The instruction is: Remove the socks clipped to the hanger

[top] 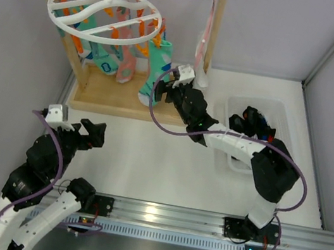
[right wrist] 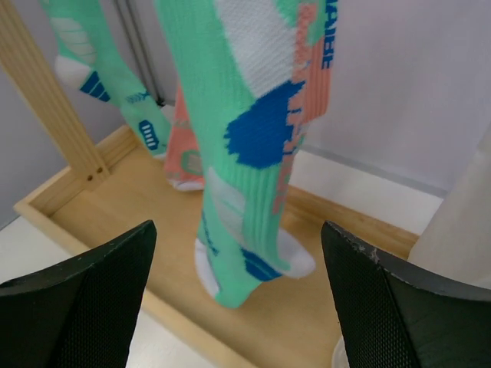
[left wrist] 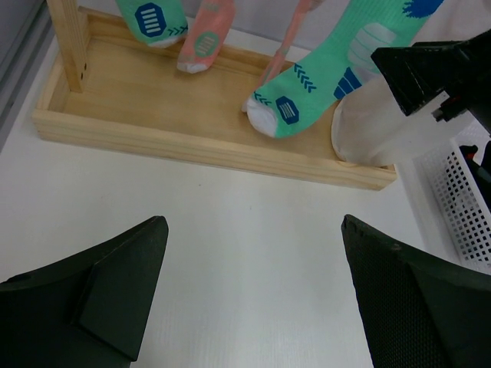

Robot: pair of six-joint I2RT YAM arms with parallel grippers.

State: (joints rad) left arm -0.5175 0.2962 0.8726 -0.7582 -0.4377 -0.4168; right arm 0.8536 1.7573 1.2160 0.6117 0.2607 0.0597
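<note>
From above, the hanger (top: 52, 8) hangs by its hook from the rod of the wooden rack (top: 104, 100), at 11 o'clock on the tabletop (top: 167, 163). Socks are clipped under it: a mint-green sock (top: 158, 66) at its 4 o'clock edge, a pink sock (top: 125, 68) just left of that, and the other mint sock (top: 104, 60) further left. My right hand (top: 165, 87) is up at the rack's right end, just at 4 o'clock of the mint-green sock, fingers spread wide and holding nothing. My left hand (top: 94, 135) sits at 8 o'clock, well apart from the rack, also wide and empty. A white basket (top: 274, 106) at 3 o'clock holds dark socks (top: 249, 123). A pale cloth (top: 202, 54) hangs from the rod's right end.

In my left wrist view, my fingers (left wrist: 100, 299) stand far apart at 7 and 5 o'clock with bare tabletop between them. The rack's wooden base lies across 12 o'clock. The mint-green sock (left wrist: 307, 100) hangs toe-down over it at 1 o'clock, the pink sock (left wrist: 203, 44) at 11 o'clock. I cannot tell whether the toes touch the wood.

In my right wrist view, my fingers (right wrist: 77, 299) are wide at 7 and 5 o'clock. The mint-green sock (right wrist: 245, 146) hangs straight ahead at 12 o'clock, ungripped. The pink sock (right wrist: 188, 157) is behind it at 11 o'clock, the other mint sock (right wrist: 84, 73) at 10 o'clock.
</note>
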